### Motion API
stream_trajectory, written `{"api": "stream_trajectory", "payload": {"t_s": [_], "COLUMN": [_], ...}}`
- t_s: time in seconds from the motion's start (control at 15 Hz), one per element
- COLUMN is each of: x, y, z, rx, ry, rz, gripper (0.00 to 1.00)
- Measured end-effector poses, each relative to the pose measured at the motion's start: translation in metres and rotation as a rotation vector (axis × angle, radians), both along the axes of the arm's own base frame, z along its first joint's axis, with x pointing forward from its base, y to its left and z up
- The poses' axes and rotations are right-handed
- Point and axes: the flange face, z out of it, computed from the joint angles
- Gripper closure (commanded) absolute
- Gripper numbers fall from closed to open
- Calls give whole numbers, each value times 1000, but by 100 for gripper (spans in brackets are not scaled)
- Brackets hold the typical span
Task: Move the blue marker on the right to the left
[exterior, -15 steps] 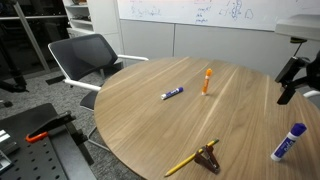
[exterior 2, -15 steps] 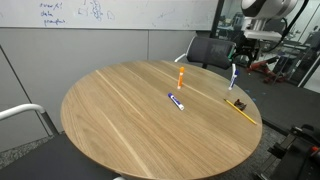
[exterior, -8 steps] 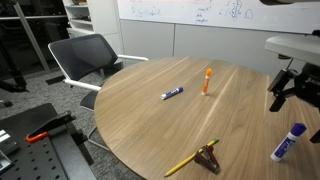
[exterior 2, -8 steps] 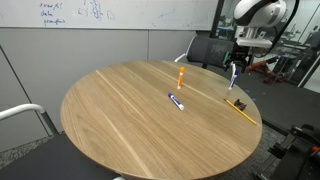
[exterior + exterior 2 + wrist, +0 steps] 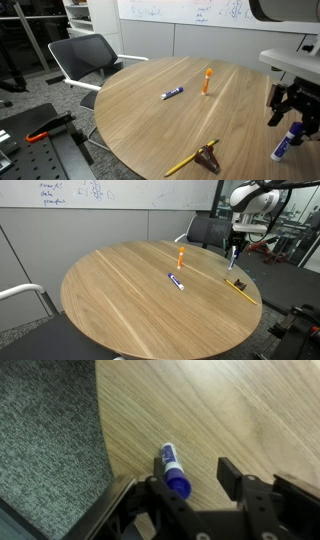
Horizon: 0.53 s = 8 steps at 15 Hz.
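Blue marker just beneath the closing, part-open end effector, untouched.

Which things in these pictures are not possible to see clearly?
- Blue marker label, wrist view: blurred, unreadable.
- Whiteboard writing, both exterior views: too small to read.
- Dark object beside the yellow pencil, in an exterior view: too small to identify.

Round wood-grain counter. Whiteboard with blue writing, on the wall beyond the counter's far edge. Dark chair, white frame, drawn near the counter's edge. Grey speckled carpet. Grey wall panel.
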Motion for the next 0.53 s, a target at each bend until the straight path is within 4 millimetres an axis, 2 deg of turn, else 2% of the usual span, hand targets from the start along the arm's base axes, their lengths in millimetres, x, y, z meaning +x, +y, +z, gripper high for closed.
{"api": "stream_trajectory", "payload": {"t_s": [0.2, 0.27, 0.4, 0.53], "x": [0, 0, 0, 0], "y": [-4, -5, -8, -10], "z": [7, 10, 17, 24], "rx": [7, 9, 12, 18], "ry": [15, 20, 28, 38], "rz": [-16, -22, -35, -40], "gripper": [95, 99, 95, 95]}}
